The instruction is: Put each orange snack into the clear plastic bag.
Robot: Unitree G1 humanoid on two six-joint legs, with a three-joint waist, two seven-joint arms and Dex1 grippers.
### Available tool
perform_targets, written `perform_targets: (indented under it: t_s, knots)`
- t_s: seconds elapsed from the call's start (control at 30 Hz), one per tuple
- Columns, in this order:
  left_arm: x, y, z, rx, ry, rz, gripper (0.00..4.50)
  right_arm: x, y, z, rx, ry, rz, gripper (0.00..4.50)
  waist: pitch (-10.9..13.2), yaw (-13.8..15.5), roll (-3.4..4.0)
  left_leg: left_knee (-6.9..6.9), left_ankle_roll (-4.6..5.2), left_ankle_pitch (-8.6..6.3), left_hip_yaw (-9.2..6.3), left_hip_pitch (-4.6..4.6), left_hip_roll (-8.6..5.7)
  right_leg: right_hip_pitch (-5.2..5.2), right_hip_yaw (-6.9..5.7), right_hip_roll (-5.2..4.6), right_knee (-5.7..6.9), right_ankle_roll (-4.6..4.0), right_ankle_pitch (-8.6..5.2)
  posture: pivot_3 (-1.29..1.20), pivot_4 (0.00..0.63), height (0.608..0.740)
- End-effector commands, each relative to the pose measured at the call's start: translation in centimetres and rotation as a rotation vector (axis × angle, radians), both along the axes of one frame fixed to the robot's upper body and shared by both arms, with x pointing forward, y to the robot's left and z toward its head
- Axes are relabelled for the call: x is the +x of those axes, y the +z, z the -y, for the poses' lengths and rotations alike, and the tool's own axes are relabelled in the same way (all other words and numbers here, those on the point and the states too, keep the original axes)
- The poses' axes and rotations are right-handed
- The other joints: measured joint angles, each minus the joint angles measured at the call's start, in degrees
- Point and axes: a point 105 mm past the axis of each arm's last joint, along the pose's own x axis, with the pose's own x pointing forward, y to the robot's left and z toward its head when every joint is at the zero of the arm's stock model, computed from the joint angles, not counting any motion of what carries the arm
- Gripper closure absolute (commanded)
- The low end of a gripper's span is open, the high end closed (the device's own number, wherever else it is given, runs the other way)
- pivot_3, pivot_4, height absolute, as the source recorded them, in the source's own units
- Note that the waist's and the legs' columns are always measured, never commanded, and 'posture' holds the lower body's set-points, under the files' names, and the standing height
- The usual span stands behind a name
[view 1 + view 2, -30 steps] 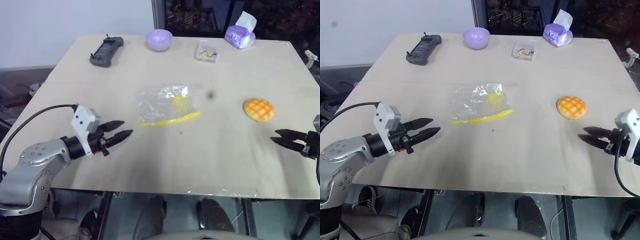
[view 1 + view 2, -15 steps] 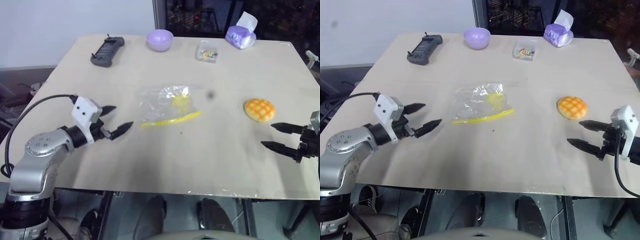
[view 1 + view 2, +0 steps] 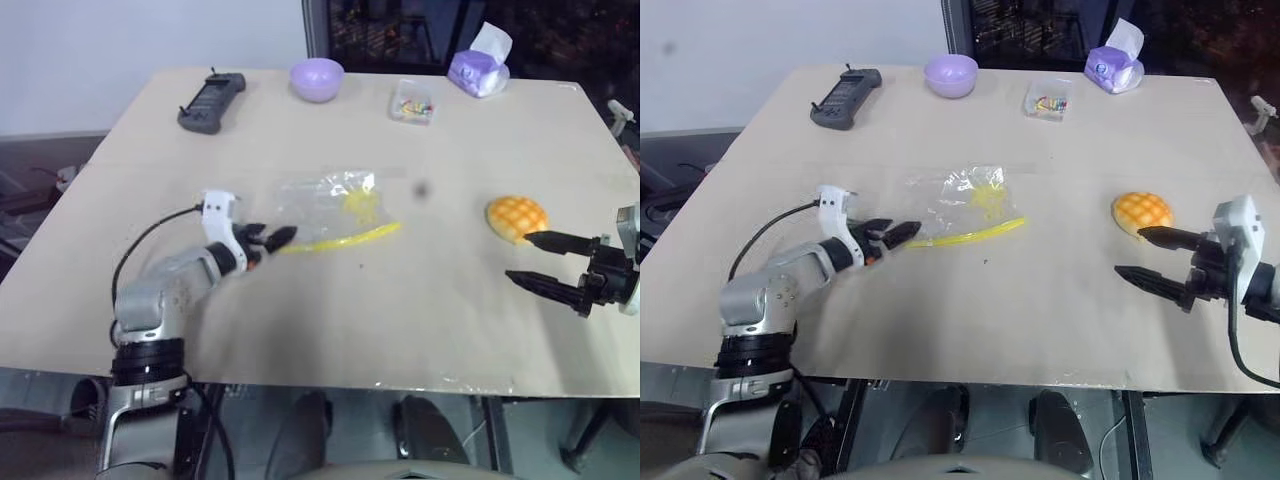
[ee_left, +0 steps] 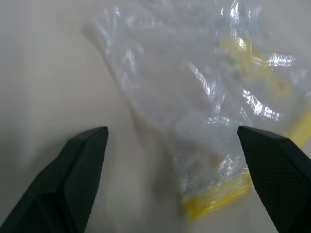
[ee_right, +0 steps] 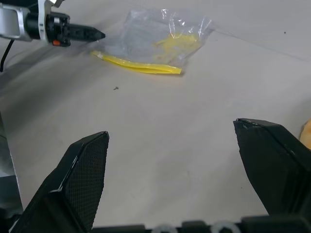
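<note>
Clear plastic bag (image 3: 330,210) (yellow mark unreadable), orange snack (image 3: 517,217) apart

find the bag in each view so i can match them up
Left eye: bag mid-table, left gripper at its corner.
Right eye: bag mid-table, likewise.
Left wrist: bag ahead between the open fingers.
Right wrist: bag far across the table.
Shared landmark: its yellow zip strip.
</note>
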Motion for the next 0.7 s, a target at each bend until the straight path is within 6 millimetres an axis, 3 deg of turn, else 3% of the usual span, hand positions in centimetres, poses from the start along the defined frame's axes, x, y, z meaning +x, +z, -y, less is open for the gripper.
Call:
perform_targets:
  t_s: [0.03,0.4,0.5,0.6,0.63,0.7]
  knots:
    - [0.2,0.3,-0.1,-0.119,0.032,-0.082,0.00,-0.1,1.0,0.0,-0.005,-0.001,0.051,0.05,0.00,-0.05,0.00,0.00,0.00,0.00,0.01,0.02,0.00,0.01,0.01,0.00,0.00,0.00,0.00,0.00,0.150,0.740]
    - [-0.5,-1.6,2.3,-0.226,0.007,-0.299,0.00,-0.3,1.0,0.1,-0.011,-0.006,0.064,0.05,-0.10,0.40,0.04,0.00,-0.02,0.01,0.01,0.02,-0.05,0.04,0.02,-0.04,-0.03,0.00,0.00,0.00,0.150,0.740]
    - [-0.9,-2.0,3.1,-0.285,-0.022,-0.358,0.88,-0.5,1.4,-0.2,-0.003,0.019,0.075,0.00,-0.12,0.41,0.06,0.00,-0.02,0.01,0.01,0.03,-0.07,0.06,0.02,-0.06,-0.03,0.00,0.00,0.00,0.150,0.740]
    - [-1.3,-2.7,3.3,-0.295,-0.018,-0.411,2.39,-1.0,2.0,-0.9,0.022,0.075,0.085,0.00,-0.13,0.45,0.07,0.00,-0.02,0.01,0.01,0.03,-0.09,0.07,0.01,-0.08,-0.04,0.00,0.00,0.00,0.150,0.740]
    - [-1.3,-3.0,3.2,-0.300,-0.011,-0.430,2.67,-1.2,2.2,-1.2,0.027,0.094,0.087,0.00,-0.13,0.44,0.07,0.00,-0.02,0.01,0.00,0.03,-0.09,0.07,0.01,-0.08,-0.04,0.00,0.00,0.00,0.150,0.740]
    - [-1.4,-3.2,3.3,-0.309,-0.005,-0.453,3.80,-1.4,2.3,-1.5,0.033,0.119,0.091,0.00,-0.13,0.40,0.06,0.00,-0.02,0.01,0.00,0.03,-0.09,0.07,0.01,-0.07,-0.04,0.00,0.00,0.00,0.150,0.740]
